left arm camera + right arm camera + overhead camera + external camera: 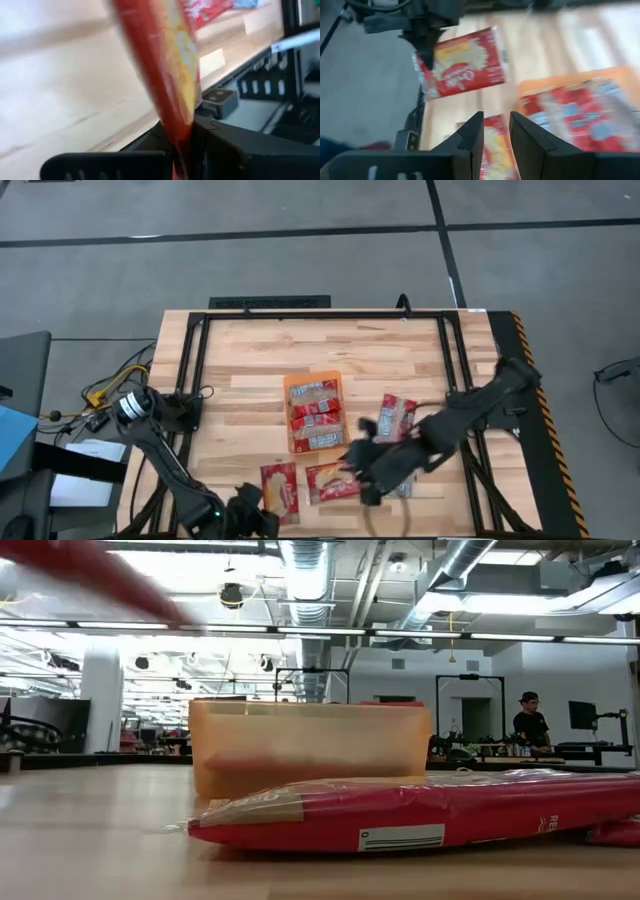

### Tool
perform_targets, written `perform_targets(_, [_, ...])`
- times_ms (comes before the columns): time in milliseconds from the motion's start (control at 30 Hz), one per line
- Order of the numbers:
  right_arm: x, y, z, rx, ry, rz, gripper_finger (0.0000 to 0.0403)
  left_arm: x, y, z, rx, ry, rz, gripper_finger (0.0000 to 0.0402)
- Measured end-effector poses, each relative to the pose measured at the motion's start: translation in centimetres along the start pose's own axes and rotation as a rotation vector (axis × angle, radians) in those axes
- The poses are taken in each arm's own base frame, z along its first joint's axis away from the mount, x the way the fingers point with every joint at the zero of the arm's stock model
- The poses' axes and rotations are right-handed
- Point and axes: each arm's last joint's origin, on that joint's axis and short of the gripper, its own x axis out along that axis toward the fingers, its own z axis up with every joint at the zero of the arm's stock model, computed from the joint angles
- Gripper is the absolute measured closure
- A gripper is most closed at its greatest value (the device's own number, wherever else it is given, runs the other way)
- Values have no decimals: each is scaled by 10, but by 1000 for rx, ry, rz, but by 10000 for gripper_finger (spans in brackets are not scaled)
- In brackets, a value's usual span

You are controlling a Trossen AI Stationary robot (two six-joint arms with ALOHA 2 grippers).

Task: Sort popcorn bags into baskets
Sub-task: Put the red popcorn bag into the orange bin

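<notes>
Popcorn bag (167,65) pinched edge-on in shut left jaws — right jaws part-open, empty.

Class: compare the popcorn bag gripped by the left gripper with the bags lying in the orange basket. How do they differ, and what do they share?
The gripped bag is clamped by the shut left gripper near the table's front edge; the basket bags lie loose inside the basket. The gripped bag shows its yellow popcorn picture; the basket bags show grey-white print. All are flat red packets.
</notes>
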Motion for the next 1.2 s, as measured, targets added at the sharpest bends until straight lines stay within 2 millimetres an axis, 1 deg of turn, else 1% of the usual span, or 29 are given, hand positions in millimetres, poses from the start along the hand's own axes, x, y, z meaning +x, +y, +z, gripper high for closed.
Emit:
perform_targets(100, [-41,-9,3,-14,-53,-62,285,-18,-24,22,146,17,79,399])
perform_targets(200, [-71,-17,3,-14,-104,-122,285,-24,-43,54,330,15,186,399])
perform_targets(300, [-91,-23,1,1,-133,-169,285,-21,-64,91,515,41,231,400])
perform_targets(367, [-98,-27,-1,11,-139,-201,285,-14,-75,116,642,68,244,400])
perform_targets(467, [-101,-31,-4,25,-128,-241,285,0,-84,156,814,126,257,400])
perform_targets(533, [-100,-34,-6,32,-110,-257,285,10,-85,181,900,181,260,401])
perform_targets(600, [-100,-35,-8,41,-95,-270,285,16,-83,204,975,239,272,401])
perform_targets(667, [-97,-36,-9,39,-82,-290,285,21,-80,223,1054,286,284,401])
perform_targets(800, [-98,-38,-10,37,-82,-317,285,24,-68,257,1187,368,355,399])
perform_targets(900, [-96,-41,-8,48,-84,-332,285,25,-62,274,1260,438,353,397])
perform_targets(967, [-95,-43,-7,53,-87,-340,285,27,-59,281,1300,481,332,396])
perform_targets(1067, [-94,-46,-6,60,-87,-350,285,31,-54,285,1352,527,292,395])
perform_targets(1200, [-94,-47,-5,63,-87,-354,285,38,-43,286,1375,575,297,394])
